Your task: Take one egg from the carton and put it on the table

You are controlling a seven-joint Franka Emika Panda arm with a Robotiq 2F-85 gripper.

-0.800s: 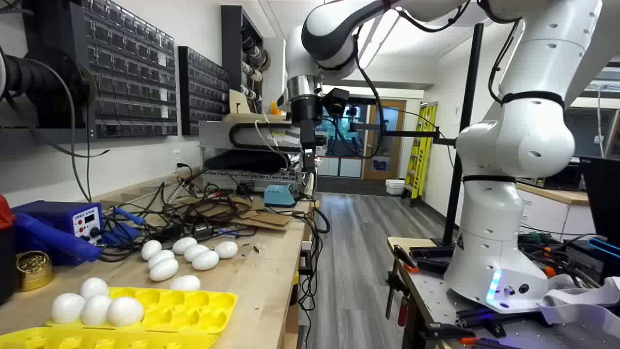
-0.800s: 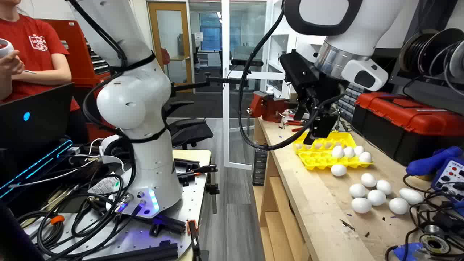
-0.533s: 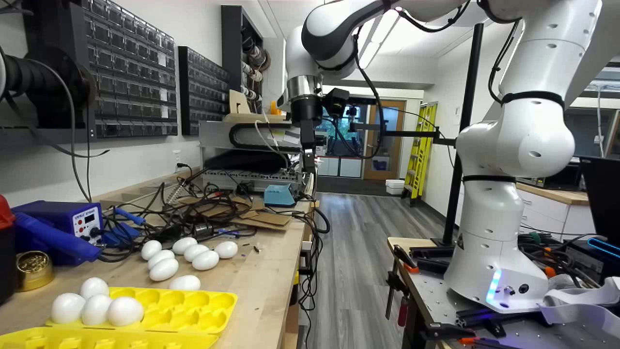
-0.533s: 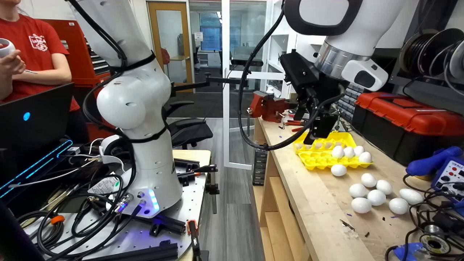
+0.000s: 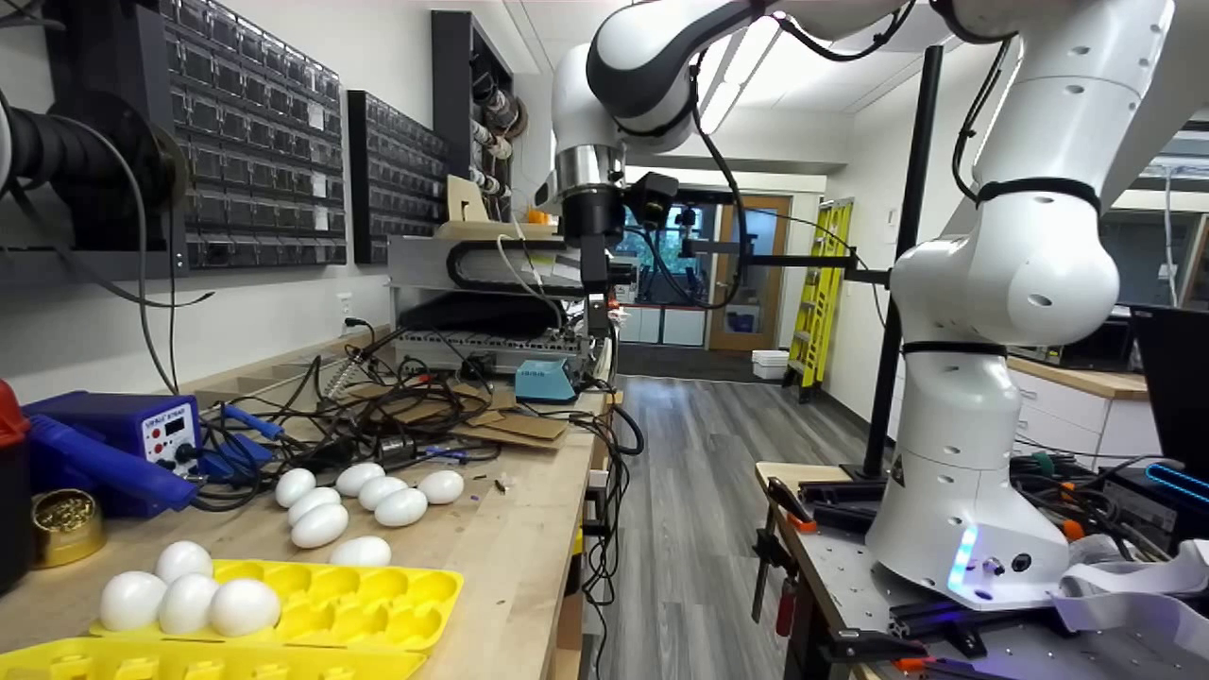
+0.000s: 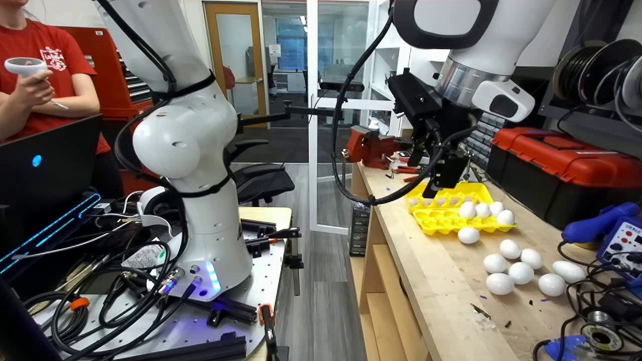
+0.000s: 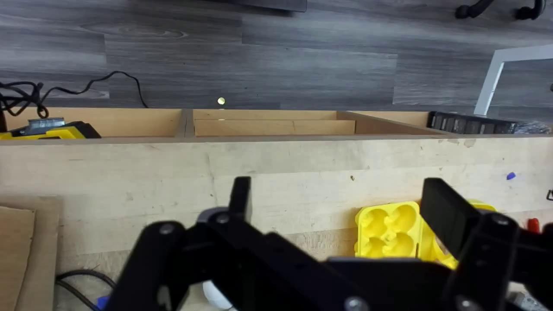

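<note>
- Evidently the step in hand is the approach: in the wrist view the black two-fingered gripper [image 7: 337,190] has its jaws spread wide with nothing between them, in the air well apart from the bright yellow, cup-hollowed egg carton [image 5: 368,604].
- The egg wanted could be any of the four smooth white oval eggs [image 5: 188,603] crowded at one end of the carton.
- Best come straight down over that end of the carton and choose an outer egg, so the fingers [image 7: 447,216] clear its neighbours.
- Close gently around the widest part; a slick, curved shell may slip or crack.
- The carton's thin-looking, rounded hollows suggest light moulded plastic, which could lift too.
- For release, the light wooden-topped workbench [image 6: 451,281] is flat, pale board beside the carton; lower fully, since ovals roll.
</note>
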